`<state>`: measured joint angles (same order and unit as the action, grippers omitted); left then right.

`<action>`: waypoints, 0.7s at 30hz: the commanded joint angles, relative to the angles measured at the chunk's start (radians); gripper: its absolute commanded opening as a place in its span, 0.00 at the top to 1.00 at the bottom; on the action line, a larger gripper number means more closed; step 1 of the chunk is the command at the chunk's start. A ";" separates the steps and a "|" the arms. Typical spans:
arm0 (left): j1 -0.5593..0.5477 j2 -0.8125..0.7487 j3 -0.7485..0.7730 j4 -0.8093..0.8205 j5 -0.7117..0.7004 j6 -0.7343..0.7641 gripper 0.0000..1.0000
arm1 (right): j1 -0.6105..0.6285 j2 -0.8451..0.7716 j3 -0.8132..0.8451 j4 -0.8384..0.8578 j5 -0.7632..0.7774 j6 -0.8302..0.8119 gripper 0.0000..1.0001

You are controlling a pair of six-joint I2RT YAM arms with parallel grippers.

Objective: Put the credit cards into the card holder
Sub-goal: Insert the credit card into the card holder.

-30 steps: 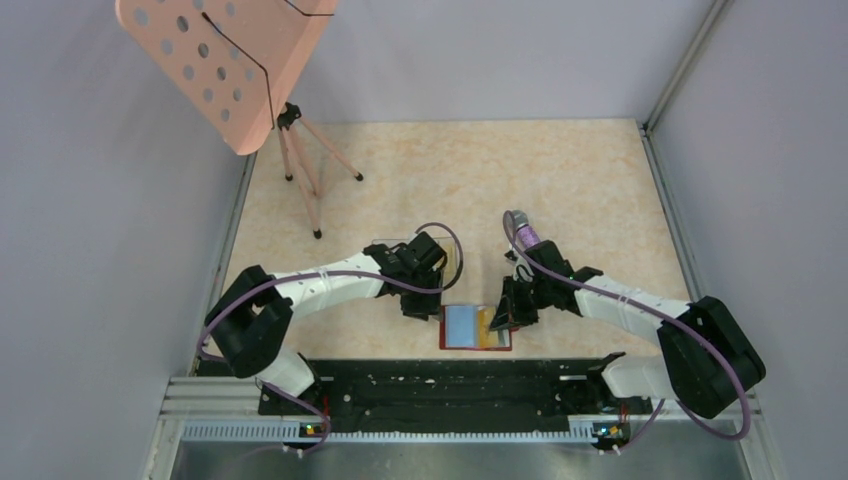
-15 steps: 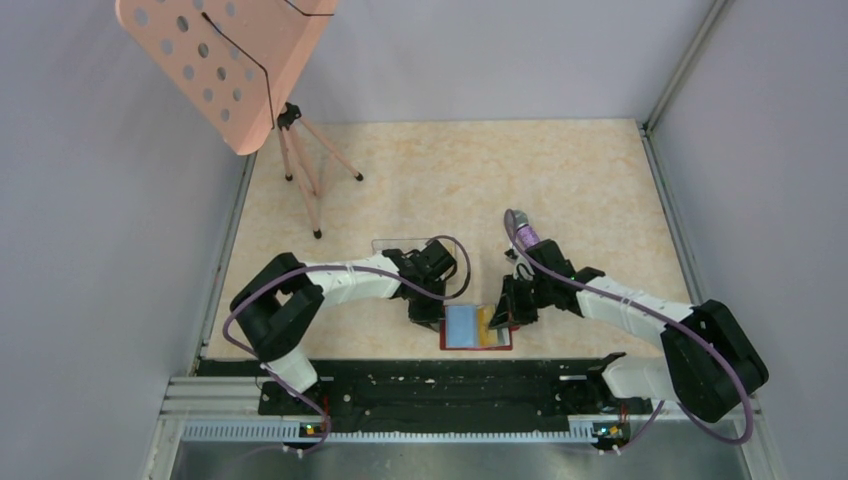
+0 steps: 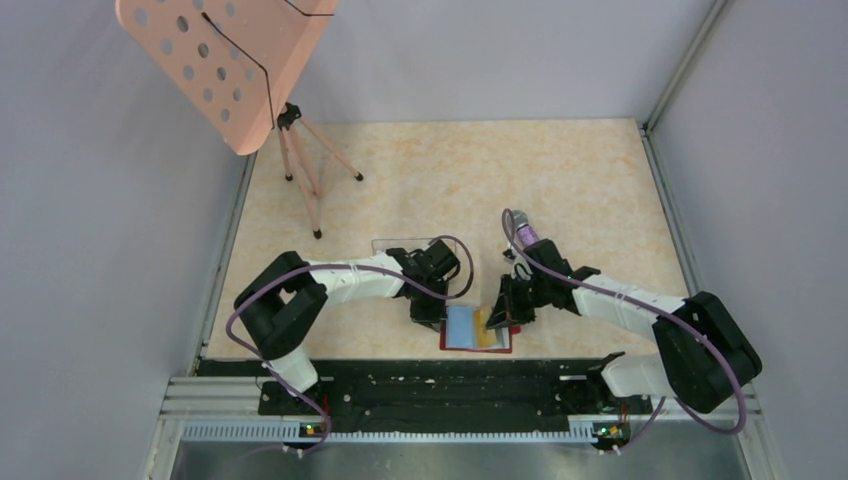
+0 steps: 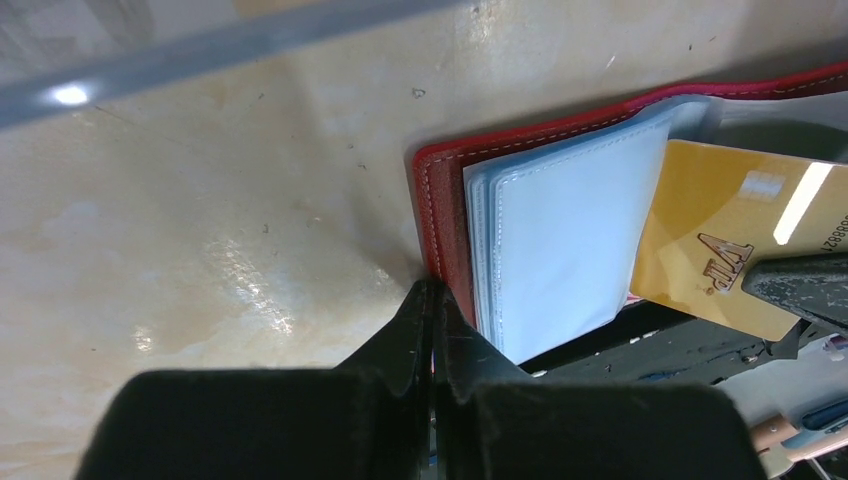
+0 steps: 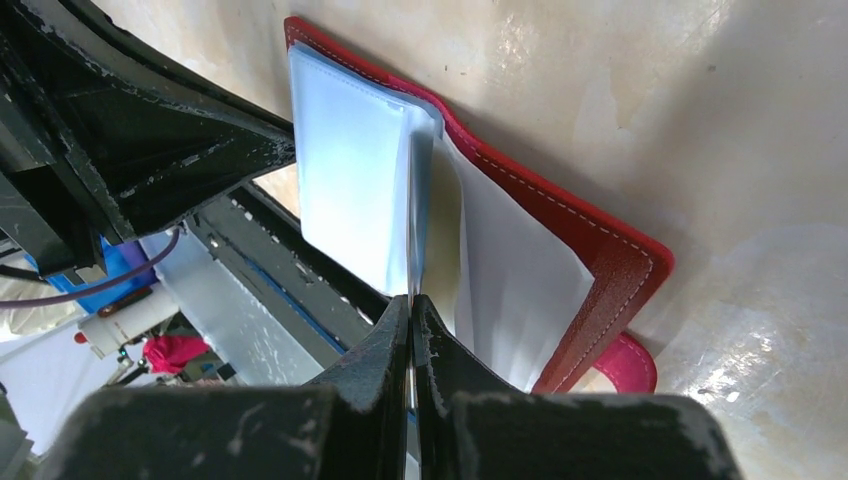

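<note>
Left claw (image 4: pixel 432 292), tips pressed together, bears on the left edge of the red card holder (image 4: pixel 445 190), which lies open on the surface (image 4: pixel 200 250) by the arms' bases; steadying it, I'd say. Right claw (image 5: pixel 411 305) pinches a yellow-orange credit card (image 4: pixel 715 250), angled over the clear sleeves (image 4: pixel 560 250). That reads as the insertion step: next, line the card's edge with a sleeve mouth and slide it in flat.

The holder (image 4: pixel 442 215) looks like red stitched leather with glossy clear plastic sleeves (image 4: pixel 560 250) inside it, the card (image 4: pixel 715 235) poking from it shiny gold plastic, the table (image 4: pixel 200 200) under it polished and marbled.
</note>
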<state>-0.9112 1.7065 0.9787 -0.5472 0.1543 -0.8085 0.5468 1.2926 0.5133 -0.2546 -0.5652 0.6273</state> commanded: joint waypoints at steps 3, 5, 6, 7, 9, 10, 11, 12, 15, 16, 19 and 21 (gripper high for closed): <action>-0.023 0.049 -0.002 0.002 -0.055 0.010 1.00 | 0.003 0.048 0.016 0.038 -0.024 0.024 1.00; -0.025 0.049 -0.001 -0.007 -0.061 0.013 1.00 | -0.002 0.064 0.018 0.037 -0.040 0.031 1.00; -0.026 0.048 -0.001 -0.009 -0.063 0.013 1.00 | -0.002 0.067 0.018 0.037 -0.045 0.035 1.00; -0.026 0.048 -0.001 -0.012 -0.066 0.013 1.00 | -0.003 0.068 0.019 0.036 -0.047 0.041 1.00; -0.026 0.047 -0.002 -0.016 -0.068 0.013 1.00 | -0.004 0.068 0.021 0.033 -0.048 0.049 1.00; -0.027 0.048 -0.002 -0.018 -0.070 0.013 1.00 | -0.006 0.068 0.022 0.030 -0.050 0.052 1.00; -0.028 0.046 -0.002 -0.020 -0.071 0.013 1.00 | -0.007 0.068 0.021 0.031 -0.049 0.055 1.00; -0.028 0.046 -0.002 -0.020 -0.071 0.012 1.00 | -0.008 0.068 0.019 0.032 -0.051 0.060 1.00; -0.031 0.047 -0.001 -0.027 -0.077 0.014 1.00 | -0.015 0.071 0.016 0.034 -0.054 0.064 1.00; -0.031 0.047 0.000 -0.030 -0.078 0.014 1.00 | -0.019 0.071 0.015 0.035 -0.055 0.066 1.00; -0.034 0.046 0.000 -0.036 -0.083 0.012 1.00 | -0.022 0.060 0.009 0.041 -0.064 0.076 1.00; -0.035 0.041 0.000 -0.042 -0.086 0.012 1.00 | -0.025 0.051 0.004 0.052 -0.073 0.086 1.00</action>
<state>-0.9298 1.7069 0.9874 -0.5613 0.1196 -0.8085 0.5278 1.3491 0.5133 -0.2310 -0.6209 0.6914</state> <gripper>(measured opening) 0.010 0.004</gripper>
